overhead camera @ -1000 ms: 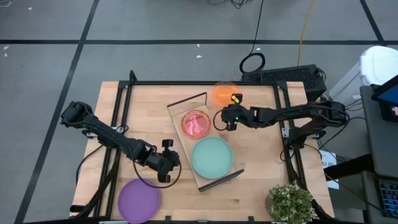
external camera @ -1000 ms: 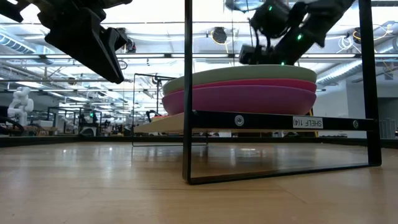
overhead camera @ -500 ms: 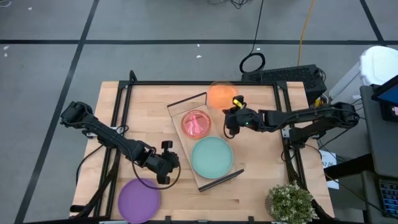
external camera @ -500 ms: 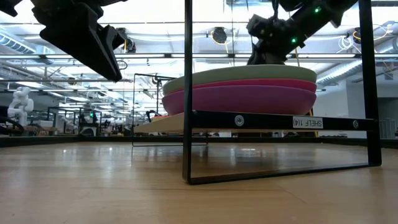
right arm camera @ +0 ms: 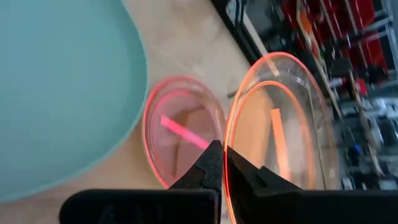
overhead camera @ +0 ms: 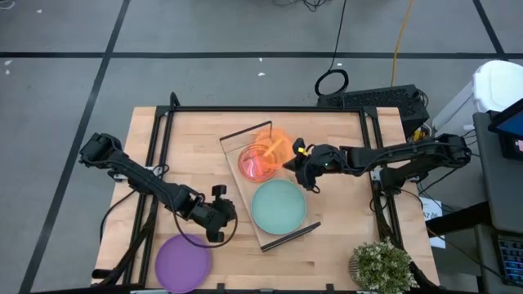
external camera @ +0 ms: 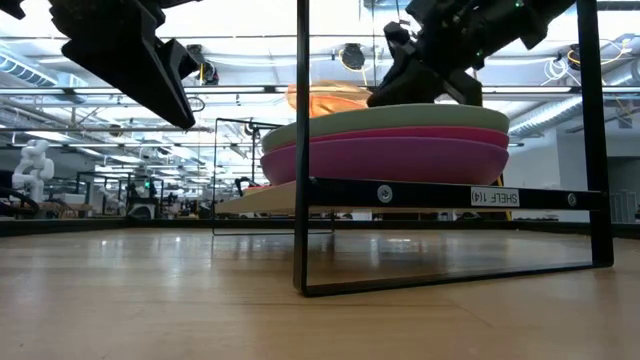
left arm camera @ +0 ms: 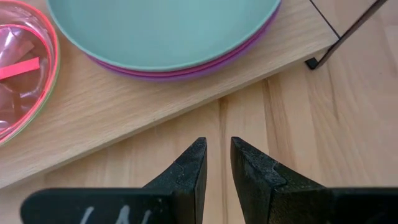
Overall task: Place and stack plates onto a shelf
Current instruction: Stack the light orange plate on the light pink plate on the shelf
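Observation:
My right gripper (overhead camera: 297,157) is shut on the translucent orange plate (overhead camera: 274,140), held tilted over the shelf's (overhead camera: 245,194) far end. Below it a pink divided plate (overhead camera: 257,163) lies on the board; a green rim shows under it in the left wrist view. The teal plate (overhead camera: 278,206) sits on the magenta one (external camera: 390,158) at the shelf's near end. A purple plate (overhead camera: 183,263) lies flat on the table near its front left corner. My left gripper (left arm camera: 217,152) hovers beside the shelf's left long edge, fingers a narrow gap apart, touching nothing. My right gripper pinches the orange plate's rim (right arm camera: 231,146) between its two fingers, one on the inner face and one on the outer. The fingers come from the table's right. The plate is lifted clear and tilted steeply, reaching from the fingers over the pink plate (right arm camera: 183,134).
Black wire frames (external camera: 300,150) stand at the shelf's short ends. A black rail frame (overhead camera: 261,109) runs round the tabletop. A potted plant (overhead camera: 381,266) stands at the table's near right corner. Bare wood lies left of the shelf and along the right side.
The orange plate was already held up off the table, right of the shelf's far end. My right gripper has raised it by the rim, tipped it up steeply and carried it toward the table's left and near side, over the pink plate. My left arm has kept still.

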{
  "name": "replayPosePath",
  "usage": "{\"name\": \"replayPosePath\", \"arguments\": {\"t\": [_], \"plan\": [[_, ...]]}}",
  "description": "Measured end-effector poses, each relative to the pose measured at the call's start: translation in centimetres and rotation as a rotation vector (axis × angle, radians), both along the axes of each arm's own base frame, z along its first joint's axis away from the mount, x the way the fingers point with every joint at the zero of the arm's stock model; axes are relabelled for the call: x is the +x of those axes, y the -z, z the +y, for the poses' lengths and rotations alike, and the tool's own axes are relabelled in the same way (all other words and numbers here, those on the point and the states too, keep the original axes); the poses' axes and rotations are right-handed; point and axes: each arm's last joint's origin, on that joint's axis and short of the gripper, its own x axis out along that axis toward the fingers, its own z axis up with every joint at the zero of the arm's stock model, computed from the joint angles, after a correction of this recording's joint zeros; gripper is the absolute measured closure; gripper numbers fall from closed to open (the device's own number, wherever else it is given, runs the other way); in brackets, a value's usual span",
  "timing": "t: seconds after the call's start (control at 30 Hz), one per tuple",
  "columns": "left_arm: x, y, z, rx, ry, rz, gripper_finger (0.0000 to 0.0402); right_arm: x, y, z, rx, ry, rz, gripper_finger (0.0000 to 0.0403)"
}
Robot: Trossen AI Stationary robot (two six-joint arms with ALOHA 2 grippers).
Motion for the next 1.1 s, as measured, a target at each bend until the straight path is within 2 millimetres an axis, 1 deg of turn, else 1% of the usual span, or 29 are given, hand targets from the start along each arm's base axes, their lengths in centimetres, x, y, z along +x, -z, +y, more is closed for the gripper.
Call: {"name": "replayPosePath", "arguments": {"t": [0.17,0.4,0.7,0.77,0.87,0.97,1.1], "plan": [[-0.1,0.0,-0.3,-0.005,0.006,-0.002,0.0323,0.6,0.4,-0.1,0.028,-0.105,-0.008,0.0403],[-0.1,-0.1,-0.4,-0.013,0.003,-0.009,0.0323,1.9,2.2,-0.6,-0.007,-0.169,0.011,0.0403],[-0.2,-0.1,-0.5,-0.017,0.002,-0.008,0.0323,3.0,4.5,-2.3,-0.013,-0.128,0.060,0.0403],[-0.2,-0.1,-0.6,-0.018,0.005,-0.009,0.0323,3.1,4.8,-2.6,-0.010,-0.122,0.059,0.0403],[-0.3,-0.1,-0.7,-0.017,0.009,-0.008,0.0323,3.3,5.0,-3.0,0.021,-0.161,0.045,0.0403],[-0.3,0.0,-0.7,-0.017,0.010,-0.008,0.0323,3.3,5.0,-3.4,0.045,-0.187,0.035,0.0403],[-0.3,0.0,-0.7,-0.018,0.009,-0.008,0.0323,3.3,5.0,-3.6,0.064,-0.172,0.035,0.0403]]}}
